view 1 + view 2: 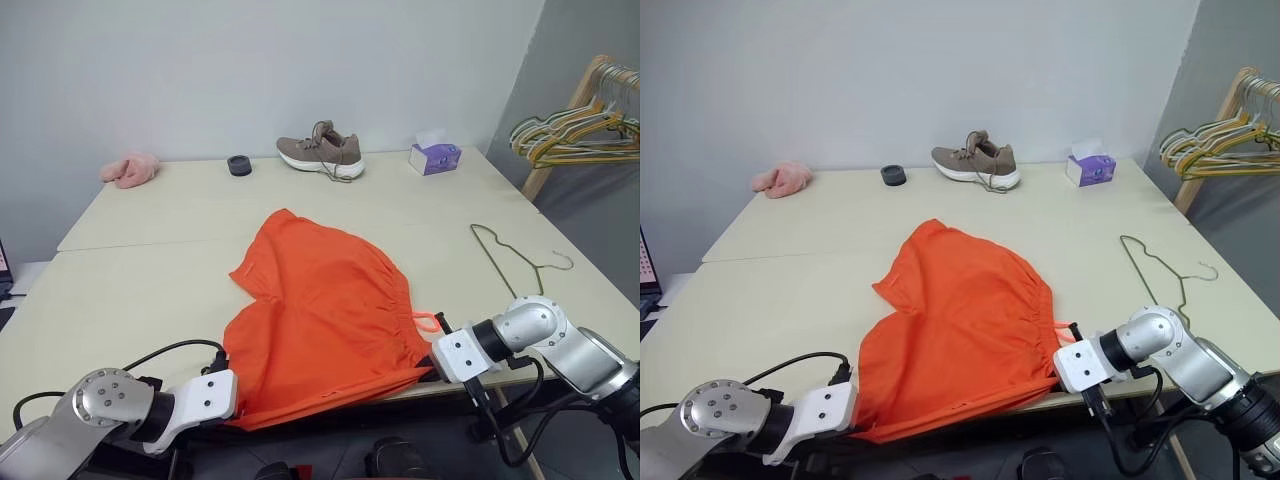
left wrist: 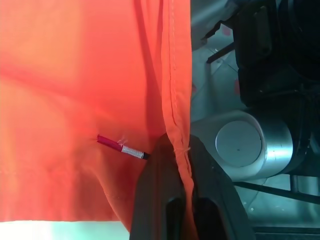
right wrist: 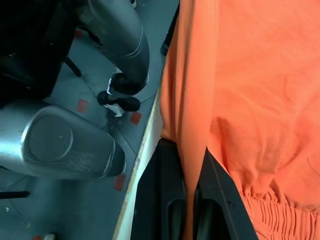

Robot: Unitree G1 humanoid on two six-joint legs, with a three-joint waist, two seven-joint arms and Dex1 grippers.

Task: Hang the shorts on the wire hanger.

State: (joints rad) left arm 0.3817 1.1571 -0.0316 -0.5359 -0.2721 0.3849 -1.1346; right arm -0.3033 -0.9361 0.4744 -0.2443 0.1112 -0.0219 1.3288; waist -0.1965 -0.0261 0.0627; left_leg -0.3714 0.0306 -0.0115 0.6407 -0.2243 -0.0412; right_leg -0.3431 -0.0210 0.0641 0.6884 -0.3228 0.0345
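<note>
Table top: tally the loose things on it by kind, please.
Shorts: 1
Wire hanger: 1
Shoe: 1
Tissue box: 1
Pink cloth: 1
Black ring: 1
Total: 6

A pale surface (image 1: 120,290) carries, along its far edge, a pink fuzzy cloth (image 1: 131,169), a small black ring (image 1: 239,165), a taupe sneaker (image 1: 320,151) and a purple tissue box (image 1: 435,157); bunched yellow and green hangers (image 1: 575,130) hang from a wooden rail (image 1: 590,75) at the right.
</note>
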